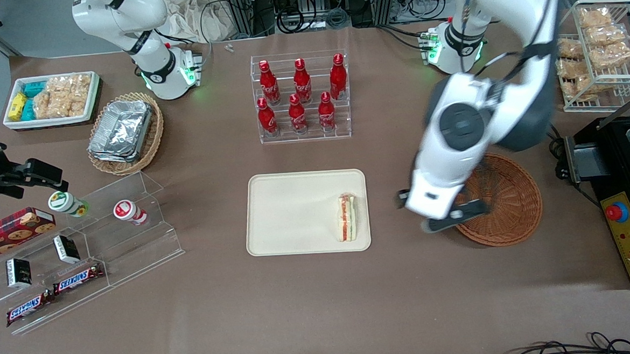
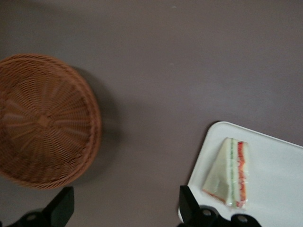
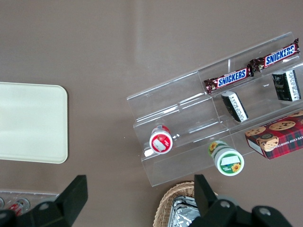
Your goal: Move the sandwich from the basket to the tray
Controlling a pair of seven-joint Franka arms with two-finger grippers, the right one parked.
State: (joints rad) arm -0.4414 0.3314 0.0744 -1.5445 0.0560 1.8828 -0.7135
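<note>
Sandwich (image 1: 347,217) count was just one, and it sat on the tray (image 1: 290,213), right by the tray's edge toward the working arm's end of the worktop (image 1: 322,306), lying with its red and green filling stripes showing. One tray, one reddish basket (image 1: 510,199), and the basket had nothing in it as seen from the wrist camera. The pincer (image 1: 435,214) hung above the bare worktop strip between tray and basket, its fingers (image 2: 60,206) spread wide with nothing between them. Other stuff, counted: six red cola bottles (image 1: 300,99) in a clear stepped rack, two Snickers bars (image 1: 57,293) on a clear display stand with two small dark packets (image 1: 66,249), two little lidded cups (image 1: 129,211), and one cookie box (image 1: 10,228) next to it. One tan basket (image 1: 154,137) held foil containers (image 1: 121,130).
</note>
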